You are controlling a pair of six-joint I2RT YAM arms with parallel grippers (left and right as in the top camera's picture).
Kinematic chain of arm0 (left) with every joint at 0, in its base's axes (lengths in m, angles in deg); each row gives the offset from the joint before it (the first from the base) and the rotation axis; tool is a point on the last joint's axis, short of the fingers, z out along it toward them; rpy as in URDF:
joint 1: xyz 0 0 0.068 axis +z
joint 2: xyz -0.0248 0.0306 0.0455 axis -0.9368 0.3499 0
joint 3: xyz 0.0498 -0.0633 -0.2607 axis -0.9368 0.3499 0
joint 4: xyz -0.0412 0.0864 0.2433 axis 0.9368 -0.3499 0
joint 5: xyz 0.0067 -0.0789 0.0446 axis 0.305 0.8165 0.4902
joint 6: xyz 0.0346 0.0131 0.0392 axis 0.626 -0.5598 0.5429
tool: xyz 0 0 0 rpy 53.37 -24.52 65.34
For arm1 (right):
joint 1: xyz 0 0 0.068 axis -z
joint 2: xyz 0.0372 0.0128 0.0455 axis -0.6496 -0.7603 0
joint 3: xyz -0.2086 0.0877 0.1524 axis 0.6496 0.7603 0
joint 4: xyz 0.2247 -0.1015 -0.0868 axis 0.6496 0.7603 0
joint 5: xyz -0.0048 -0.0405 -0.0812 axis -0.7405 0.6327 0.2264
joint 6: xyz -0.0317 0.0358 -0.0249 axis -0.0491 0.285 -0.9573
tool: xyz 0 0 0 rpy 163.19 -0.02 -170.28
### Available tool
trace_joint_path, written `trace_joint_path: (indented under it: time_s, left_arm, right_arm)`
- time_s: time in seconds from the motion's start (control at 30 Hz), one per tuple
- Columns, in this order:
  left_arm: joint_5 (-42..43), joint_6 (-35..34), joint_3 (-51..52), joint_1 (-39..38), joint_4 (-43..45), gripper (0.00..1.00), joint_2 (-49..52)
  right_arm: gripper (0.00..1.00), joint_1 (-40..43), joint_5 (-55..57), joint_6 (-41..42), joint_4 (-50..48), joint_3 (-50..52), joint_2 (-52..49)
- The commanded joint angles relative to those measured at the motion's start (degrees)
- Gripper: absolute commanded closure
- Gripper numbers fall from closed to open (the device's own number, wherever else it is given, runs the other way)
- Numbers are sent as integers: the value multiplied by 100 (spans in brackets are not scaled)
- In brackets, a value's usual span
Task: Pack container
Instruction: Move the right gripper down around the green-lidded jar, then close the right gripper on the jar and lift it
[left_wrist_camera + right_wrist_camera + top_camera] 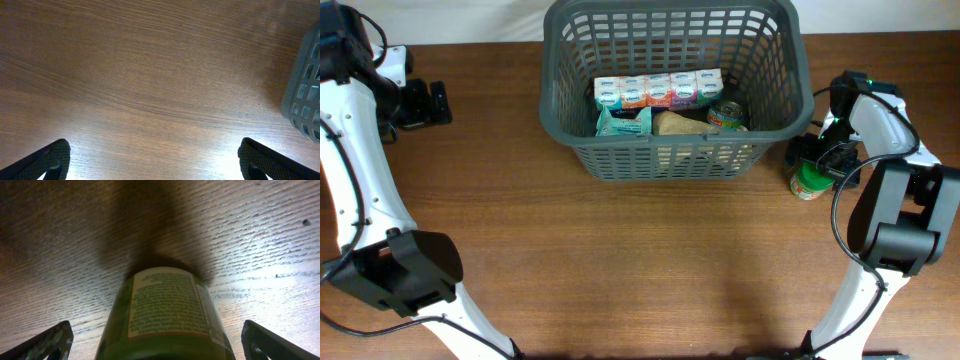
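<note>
The dark grey basket (675, 150) stands at the back middle of the table. It holds a row of small cartons (658, 90), a teal packet (623, 121), a tan packet (680, 124) and a can (727, 115). A green can (809, 180) stands on the table just right of the basket. My right gripper (817, 158) is open around this can (167, 315), fingers wide on both sides and not touching it. My left gripper (425, 103) is open and empty at the far left, over bare wood (155, 160). The basket's corner (304, 95) shows in the left wrist view.
The wooden table (640, 270) stretches in front of the basket. The right gripper stands close behind the green can.
</note>
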Motion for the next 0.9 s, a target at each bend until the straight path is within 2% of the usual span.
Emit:
trace_joint_path:
  time_s: [0.0,0.33,0.87]
  left_arm:
    - [42,-55,48,33,-7,1,-17]
    - [42,-55,48,33,-2,1,-17]
    - [44,-55,48,33,-2,1,-17]
  right_arm:
    - [0,-4,-199,-181,4,46,22]
    - [0,2,-175,-389,15,46,22]
    - [7,13,37,-404,236,164,22]
